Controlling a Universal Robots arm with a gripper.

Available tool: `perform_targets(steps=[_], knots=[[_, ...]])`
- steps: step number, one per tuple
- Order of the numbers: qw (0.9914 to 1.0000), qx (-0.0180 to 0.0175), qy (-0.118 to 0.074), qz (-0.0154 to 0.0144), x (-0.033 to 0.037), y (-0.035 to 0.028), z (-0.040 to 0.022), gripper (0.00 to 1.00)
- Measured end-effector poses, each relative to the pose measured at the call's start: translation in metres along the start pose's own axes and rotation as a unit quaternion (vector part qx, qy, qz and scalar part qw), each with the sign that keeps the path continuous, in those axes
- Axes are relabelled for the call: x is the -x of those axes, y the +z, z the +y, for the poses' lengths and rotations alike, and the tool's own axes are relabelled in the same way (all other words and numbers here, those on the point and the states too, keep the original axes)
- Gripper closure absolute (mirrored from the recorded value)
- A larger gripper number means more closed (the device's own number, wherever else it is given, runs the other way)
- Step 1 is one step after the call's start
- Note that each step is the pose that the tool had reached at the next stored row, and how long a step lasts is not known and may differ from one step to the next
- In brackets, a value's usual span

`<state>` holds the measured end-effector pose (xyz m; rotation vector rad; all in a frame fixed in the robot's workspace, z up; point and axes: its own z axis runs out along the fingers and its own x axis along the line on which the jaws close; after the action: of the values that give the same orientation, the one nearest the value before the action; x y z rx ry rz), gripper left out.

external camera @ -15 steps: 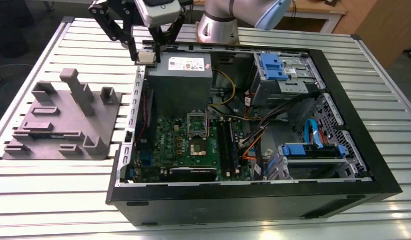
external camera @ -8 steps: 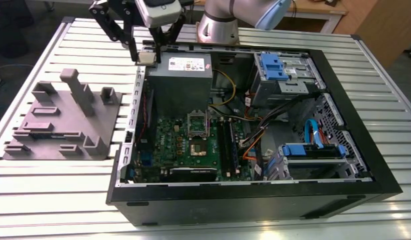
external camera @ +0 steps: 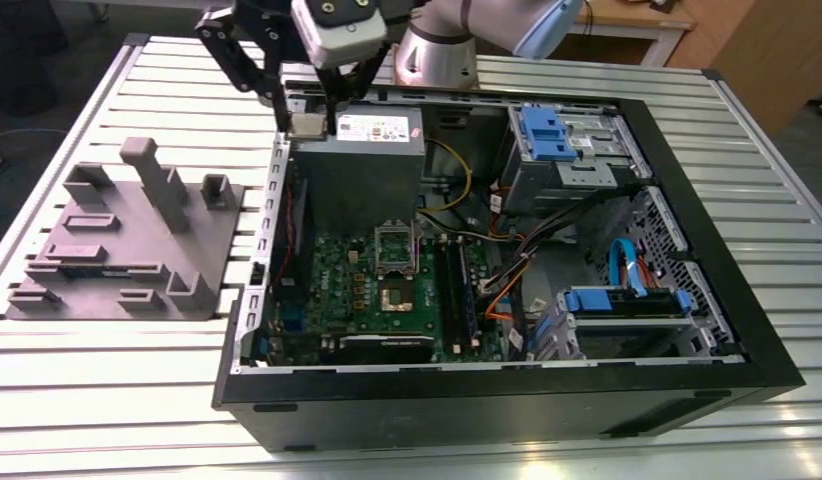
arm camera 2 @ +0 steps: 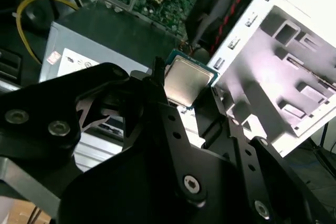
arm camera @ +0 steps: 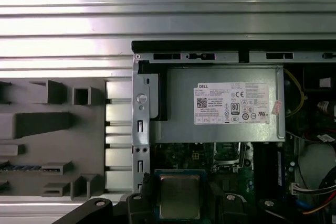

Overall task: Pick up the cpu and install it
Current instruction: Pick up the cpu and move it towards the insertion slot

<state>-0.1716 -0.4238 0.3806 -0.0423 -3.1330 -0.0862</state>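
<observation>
Cpu (external camera: 307, 125) in hand! My jaws are closed onto two opposite edges of the chip, with its shiny silver top facing up and nothing else in the grip.

In the exterior view I hang over the open computer case (external camera: 518, 395), at its 11 o'clock corner. The chip is in the air just above the corner of the power supply (external camera: 364, 165), beside the case wall. The socket frame (external camera: 395, 262) sits on the green motherboard (external camera: 351, 300), well apart from the chip, toward 5 o'clock from it.

In both wrist views the cpu (arm camera 2: 185, 81) (arm camera: 179, 196) shows clearly, a square metal lid with a thin pale rim, clamped between black linkages. In the first wrist view the power supply (arm camera: 220, 103) shows its white label, with the motherboard beneath the chip.

Out at 9 o'clock from the case, a grey fixture block (external camera: 118, 250) rests on the slatted metal tabletop (external camera: 104, 410), well clear of me.
</observation>
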Motion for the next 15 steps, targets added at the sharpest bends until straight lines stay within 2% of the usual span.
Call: perform_targets(steps=[10,12,15], knots=[[1.00000,-0.0001,0.000,0.0025,0.0436,0.0028,0.0002,0.53],[1.00000,0.0000,0.000,0.0024,0.0479,0.0037,-0.0010,0.53],[1.00000,0.0000,0.000,0.0025,0.0490,0.0049,-0.0057,0.53]])
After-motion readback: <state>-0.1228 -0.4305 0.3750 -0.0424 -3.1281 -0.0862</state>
